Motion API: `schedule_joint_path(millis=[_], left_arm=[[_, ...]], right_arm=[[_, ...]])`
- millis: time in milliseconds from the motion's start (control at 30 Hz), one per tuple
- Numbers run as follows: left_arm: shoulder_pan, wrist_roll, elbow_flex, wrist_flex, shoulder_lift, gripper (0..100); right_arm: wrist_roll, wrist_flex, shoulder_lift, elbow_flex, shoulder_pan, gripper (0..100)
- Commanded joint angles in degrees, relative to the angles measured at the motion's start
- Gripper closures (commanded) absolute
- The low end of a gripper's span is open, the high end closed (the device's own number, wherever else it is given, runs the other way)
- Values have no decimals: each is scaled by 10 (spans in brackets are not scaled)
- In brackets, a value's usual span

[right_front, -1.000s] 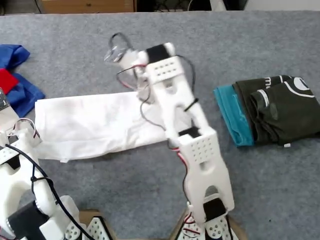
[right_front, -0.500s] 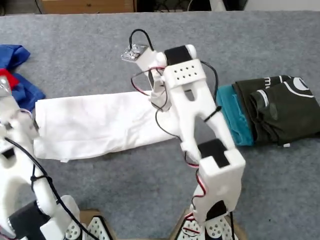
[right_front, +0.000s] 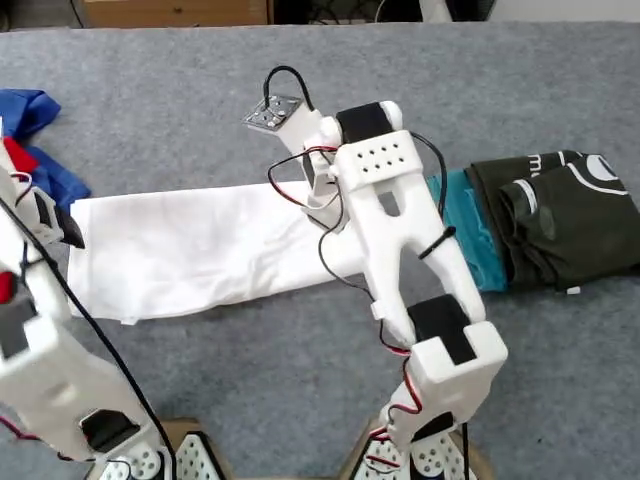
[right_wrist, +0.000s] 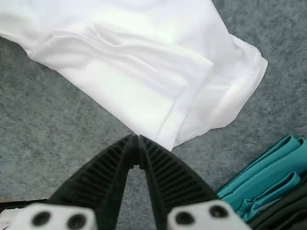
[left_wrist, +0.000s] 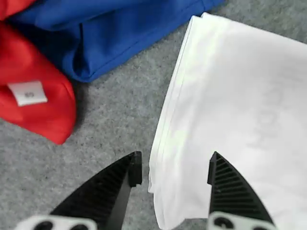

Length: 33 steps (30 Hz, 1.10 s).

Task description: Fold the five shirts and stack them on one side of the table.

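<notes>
white shirt (left_wrist: 230,110) edge — between left fingers (left_wrist: 120,187)

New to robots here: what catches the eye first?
A long white shirt lies across the grey table, left pincer open over one end, right pincer shut at the other. A dark shirt and a teal shirt sit folded at its right; a blue shirt and a red shirt at its left.
</notes>
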Motion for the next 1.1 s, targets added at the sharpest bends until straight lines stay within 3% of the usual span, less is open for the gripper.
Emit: schedule_joint_path(millis=[0, 300, 467, 633, 833, 1067], left_arm=[[2, -3, -85, 19, 71, 759], [7, 55, -81, -48, 204, 769], [9, 55, -98, -48, 215, 976], [23, 53, -113, -11, 213, 971], [61, 53, -131, 36, 142, 971], [158, 58, -124, 109, -5, 971]], right_arm=[[-5, -1, -32, 1, -4, 986], [-22, -3, -34, 6, -5, 986], [-22, -3, -34, 6, -5, 986], [-23, -18, -34, 0, 7, 986], [-25, -26, -34, -23, 55, 986], [-15, 30, -34, -157, 146, 986]])
